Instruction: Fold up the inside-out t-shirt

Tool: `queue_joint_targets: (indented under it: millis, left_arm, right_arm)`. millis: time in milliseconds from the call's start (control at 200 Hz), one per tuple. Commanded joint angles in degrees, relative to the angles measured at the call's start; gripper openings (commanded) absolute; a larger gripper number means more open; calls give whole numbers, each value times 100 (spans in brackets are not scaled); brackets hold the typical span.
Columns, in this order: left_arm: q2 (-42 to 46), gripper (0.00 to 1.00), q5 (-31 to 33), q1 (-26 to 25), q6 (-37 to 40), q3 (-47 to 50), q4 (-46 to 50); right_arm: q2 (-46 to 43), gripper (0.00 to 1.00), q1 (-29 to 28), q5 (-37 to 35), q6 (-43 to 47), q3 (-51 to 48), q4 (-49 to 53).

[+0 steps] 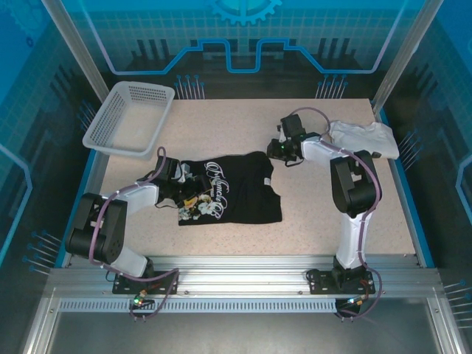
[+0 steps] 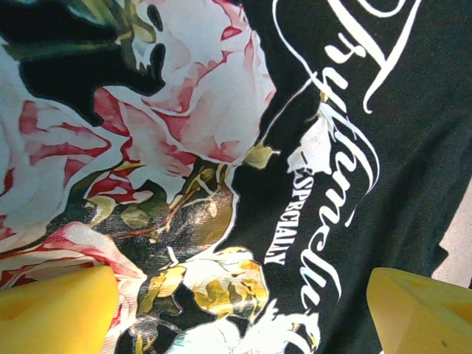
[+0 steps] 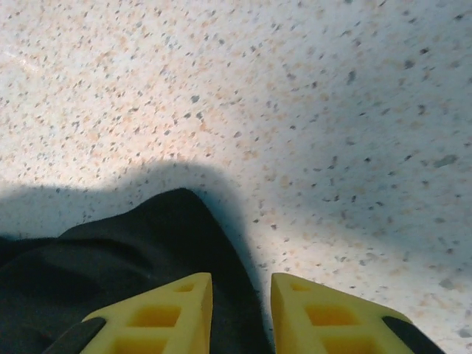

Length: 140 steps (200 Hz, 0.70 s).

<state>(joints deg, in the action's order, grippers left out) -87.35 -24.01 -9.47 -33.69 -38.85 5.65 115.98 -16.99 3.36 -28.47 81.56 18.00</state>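
T-shirt (image 1: 237, 193), black, white print reading "ESPECIALLY"

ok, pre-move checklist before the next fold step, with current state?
1. Left gripper open: ok. Its jaws stand wide apart above the t-shirt print.
2. Right gripper free of the cloth: cannot tell. Its jaws are narrowly apart at the shirt's corner, with black cloth at the gap.
3. T-shirt flat on the table: cannot tell. The visible part lies flat, but the left arm covers its left edge.
4. White garment clear of the t-shirt: ok. It lies apart at the far right.
5. Basket out of the way: ok. It sits in the far left corner, apart from the shirt.
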Motion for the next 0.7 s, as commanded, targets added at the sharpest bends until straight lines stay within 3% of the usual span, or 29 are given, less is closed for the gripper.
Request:
queue_joint_targets:
  millis: [0, 260, 480, 695]
  left_arm:
    - [18, 90, 34, 7, 166, 69, 556]
    - [346, 91, 398, 7, 65, -733, 208]
    - [-916, 90, 606, 130, 214, -1888, 336]
    - [-2003, 89, 700, 406, 375, -2663, 469]
  right_arm:
    - [26, 42, 88, -274, 258, 280, 589]
    - [-1384, 48, -93, 226, 597, -745, 302]
    - [-2370, 50, -1228, 791, -13, -2118, -144]
    - [-2019, 44, -2161, 733, -935, -2672, -599]
